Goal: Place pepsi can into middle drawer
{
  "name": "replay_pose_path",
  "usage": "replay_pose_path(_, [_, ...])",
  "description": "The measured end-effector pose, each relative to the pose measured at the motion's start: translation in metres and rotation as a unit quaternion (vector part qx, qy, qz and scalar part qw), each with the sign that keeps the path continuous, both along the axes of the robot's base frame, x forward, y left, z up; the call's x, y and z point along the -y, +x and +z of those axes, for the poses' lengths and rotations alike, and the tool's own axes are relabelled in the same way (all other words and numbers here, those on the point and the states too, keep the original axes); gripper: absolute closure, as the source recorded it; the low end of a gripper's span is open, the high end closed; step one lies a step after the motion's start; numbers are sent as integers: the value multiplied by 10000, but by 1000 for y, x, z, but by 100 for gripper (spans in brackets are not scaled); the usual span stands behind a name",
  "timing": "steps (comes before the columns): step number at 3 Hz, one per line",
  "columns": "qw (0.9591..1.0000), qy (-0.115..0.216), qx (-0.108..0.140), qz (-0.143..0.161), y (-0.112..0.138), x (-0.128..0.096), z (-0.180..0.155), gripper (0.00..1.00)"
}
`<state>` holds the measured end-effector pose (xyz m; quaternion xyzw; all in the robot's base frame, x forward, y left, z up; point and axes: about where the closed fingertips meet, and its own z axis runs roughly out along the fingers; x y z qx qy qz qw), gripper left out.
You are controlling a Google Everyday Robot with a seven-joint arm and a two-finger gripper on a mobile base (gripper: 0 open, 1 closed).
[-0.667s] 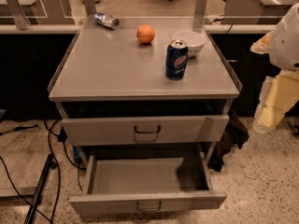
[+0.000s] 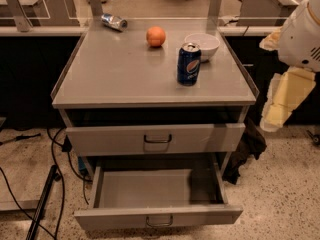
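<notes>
The pepsi can (image 2: 189, 64) stands upright on the grey cabinet top (image 2: 125, 74), at the right, just in front of a white bowl (image 2: 202, 45). The middle drawer (image 2: 159, 216) is the lower of the two drawer fronts. It is pulled out, and its inside shows nothing in it. The drawer above it (image 2: 155, 139) is pushed in further. My gripper (image 2: 281, 103), pale yellow under the white arm, hangs to the right of the cabinet, well above its top edge and apart from the can.
An orange (image 2: 156, 36) sits at the back middle of the top. A silvery-blue can (image 2: 114, 21) lies on its side at the back left. Cables (image 2: 55, 179) run over the floor at the left. A dark cloth (image 2: 247, 149) hangs by the cabinet's right side.
</notes>
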<state>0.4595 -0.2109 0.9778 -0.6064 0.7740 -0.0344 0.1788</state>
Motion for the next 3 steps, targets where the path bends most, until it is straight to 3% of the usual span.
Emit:
replay_pose_path(2, [9973, 656, 302, 107, 69, -28, -12, 0])
replay_pose_path(3, [9919, 1121, 590, 44, 105, -38, -22, 0])
